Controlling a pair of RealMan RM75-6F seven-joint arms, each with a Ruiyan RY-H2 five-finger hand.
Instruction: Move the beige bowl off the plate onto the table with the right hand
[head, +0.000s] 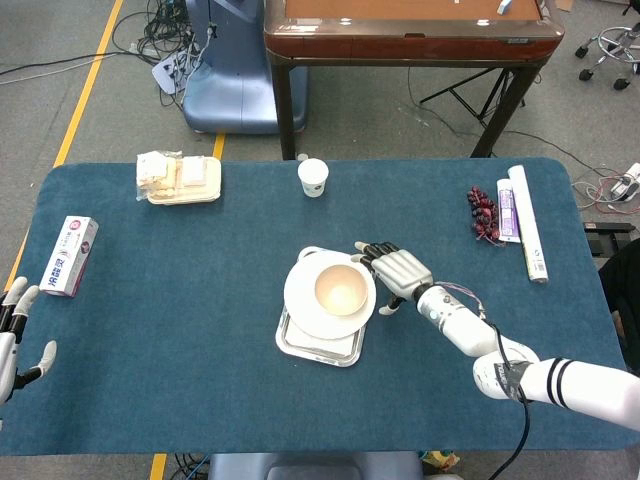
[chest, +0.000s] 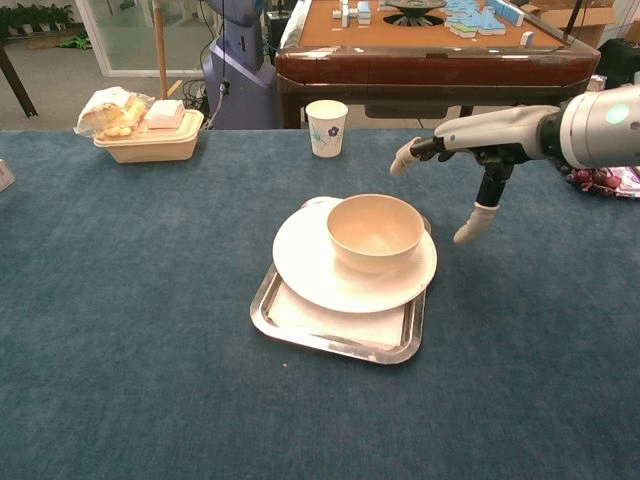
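The beige bowl (head: 339, 289) (chest: 375, 231) stands upright on a white plate (head: 303, 302) (chest: 310, 264), which rests on a metal tray (head: 318, 345) (chest: 335, 330) at the table's middle. My right hand (head: 396, 273) (chest: 462, 155) hovers just right of the bowl with its fingers spread, holding nothing; the fingertips reach toward the bowl's far right rim without touching it. My left hand (head: 12, 335) lies open at the table's left edge, seen only in the head view.
A paper cup (head: 313, 177) (chest: 326, 127) stands behind the tray. A food container (head: 179, 179) (chest: 148, 128) sits at the back left, a toothpaste box (head: 70, 255) at the far left. Dark grapes (head: 483, 214) and long packets (head: 526, 234) lie at the right.
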